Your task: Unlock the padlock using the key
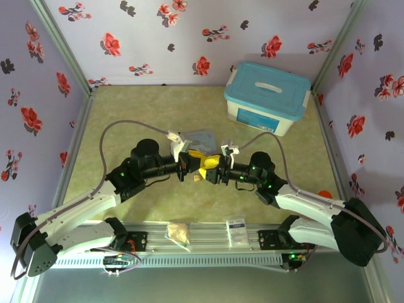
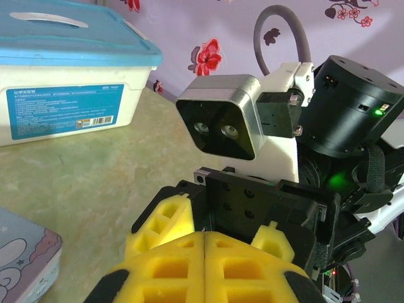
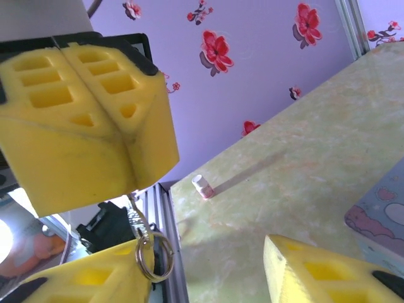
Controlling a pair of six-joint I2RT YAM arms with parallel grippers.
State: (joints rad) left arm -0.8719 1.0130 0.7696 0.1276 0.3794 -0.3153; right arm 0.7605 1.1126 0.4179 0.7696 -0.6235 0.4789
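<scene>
The pads [image 3: 82,113] are matt, pitted yellow foam, the key [image 3: 134,212] and its ring [image 3: 155,255] bare metal, the table [image 3: 303,158] smooth with a soft sheen, the box [image 1: 268,98] at its far right corner glossy plastic.

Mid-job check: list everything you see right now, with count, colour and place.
storage box: 1, white with blue lid, far right of table
cartoon tin: 1, pale blue, on table just beyond the grippers
key: 1, silvery grey, on a ring, hanging from the left fingertips; ring by one right finger
small cylinder: 1, white, on table near its edge
packets: 2, one tan, one white, on the near rail
table: 1, yellow-green
walls: lilac with red flowers, three sides
left gripper: 1, yellow fingers, shut on what looks like the key
right gripper: 1, yellow fingers, open, facing the left gripper
</scene>
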